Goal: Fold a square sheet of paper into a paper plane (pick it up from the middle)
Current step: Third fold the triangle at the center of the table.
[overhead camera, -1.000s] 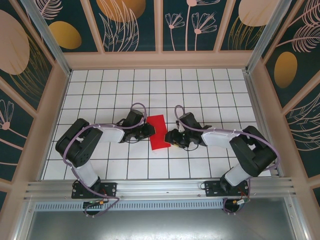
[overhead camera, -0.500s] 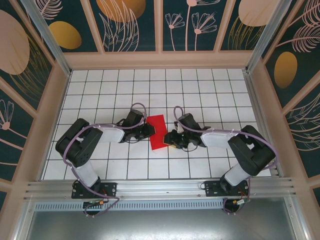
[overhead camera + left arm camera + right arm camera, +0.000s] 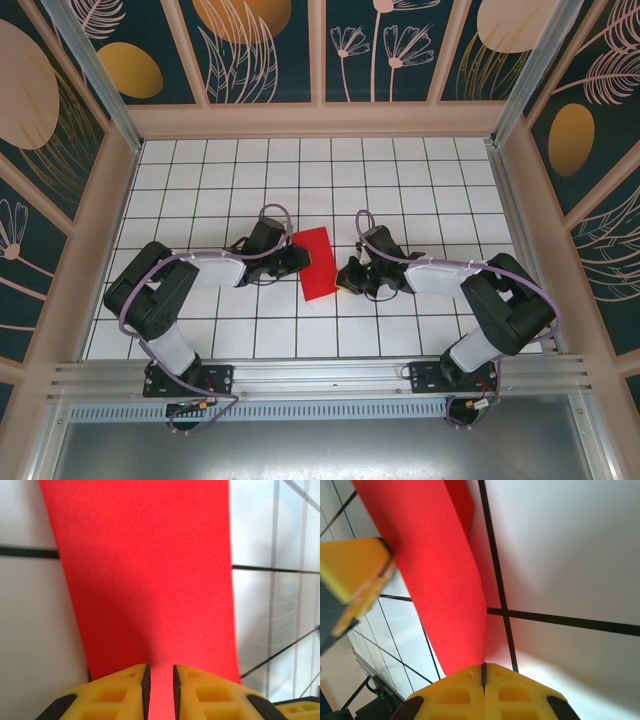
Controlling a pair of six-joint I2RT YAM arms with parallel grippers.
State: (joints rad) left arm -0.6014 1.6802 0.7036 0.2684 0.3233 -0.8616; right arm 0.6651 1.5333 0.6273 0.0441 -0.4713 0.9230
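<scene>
The square sheet of paper is bright red and folded into a narrow strip, lying mid-table between the two arms. My left gripper is at its left edge. In the left wrist view its jaws stand a narrow gap apart, with red paper showing in the gap and stretching ahead. My right gripper is at the strip's lower right edge. In the right wrist view it is shut, the paper's edge running into the seam and curving up. A yellow left finger shows blurred beyond.
The white grid table is boxed in by patterned walls on three sides. An aluminium rail with both arm bases runs along the near edge. Open tiles lie behind and to both sides of the paper.
My right gripper's jaws have closed onto the paper's right edge. The left jaws have parted slightly. The notch on the paper's right side has smoothed out.
</scene>
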